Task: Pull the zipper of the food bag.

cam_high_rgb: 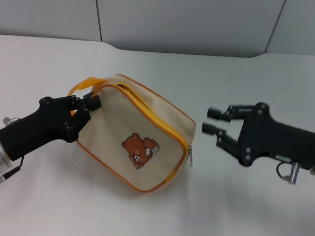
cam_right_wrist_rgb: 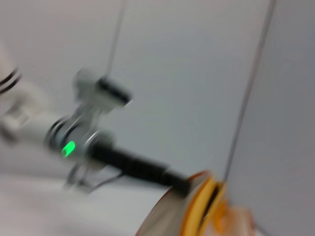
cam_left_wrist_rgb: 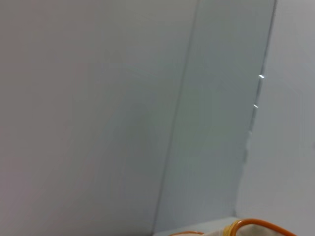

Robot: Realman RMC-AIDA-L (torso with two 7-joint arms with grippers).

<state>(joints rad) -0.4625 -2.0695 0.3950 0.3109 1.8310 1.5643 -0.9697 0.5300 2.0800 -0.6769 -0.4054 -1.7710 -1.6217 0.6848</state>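
White tabletop fills the near part of the scene, with grey wall panels rising at the far side. Near the middle of the table, a little to the left, sits the food bag, a boxy cream pouch with orange-yellow piping, tilted so its left end is lifted. A small brown bear print shows on its front face; no writing or brand can be read on it. The zipper runs as a yellow-orange band along the bag's upper edge and down its right end, where the small silver pull tab hangs at the right corner. The zipper looks parted from the bag's far left end along to the pull tab. A yellow strap handle arches over the left end.

The left gripper reaches in from the near left and is clamped narrow on the bag's left end, just under the strap handle. Its own wrist view shows mostly wall, with only the bag's piped edge at the frame's margin.

The right gripper hovers to the right of the bag, near the pull tab but apart from it, its fingers only slightly apart and holding nothing. In the right wrist view the bag's yellow edge appears blurred, with the left arm and its green light beyond it.
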